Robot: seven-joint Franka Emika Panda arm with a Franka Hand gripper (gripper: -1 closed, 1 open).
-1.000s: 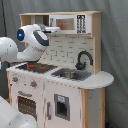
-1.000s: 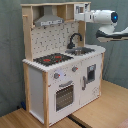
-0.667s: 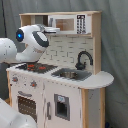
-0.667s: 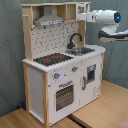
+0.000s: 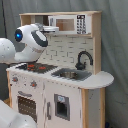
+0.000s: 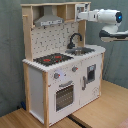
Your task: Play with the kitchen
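Large white and pale-wood toy play kitchen (image 6: 60,75) stands upright on a wooden table (image 6: 100,112), filling the middle of both exterior views. Black-and-red hob (image 6: 52,59) and silver sink (image 6: 80,50) with curved black faucet (image 6: 74,39) sit on the counter; oven door (image 6: 64,95) below the hob; grey hood (image 6: 49,21) and small white microwave (image 5: 67,24) up on the top shelf.

White Franka arm (image 6: 107,17) reaches in at shelf height. Its gripper (image 6: 81,16) is at the microwave end of the shelf: in the second exterior view, about 1 o'clock from the kitchen's centre, coming in from the 3 o'clock side. In the first exterior view the wrist (image 5: 32,40) sits at 9 o'clock of the microwave, with the gripper end (image 5: 51,28) touching or just short of the microwave's front; I cannot tell which.

Claw state: cannot tell from either view.

Relation that counts: the microwave lies straight ahead of the claw, along the arm's long axis, which runs roughly level and square to the shelf front. The sink and faucet are at 6 o'clock, well below the claw; the hob further off at 7–8 o'clock in the second exterior view.

Judgement: the microwave is the nearest part to play with; only a short advance along the present axis looks needed.
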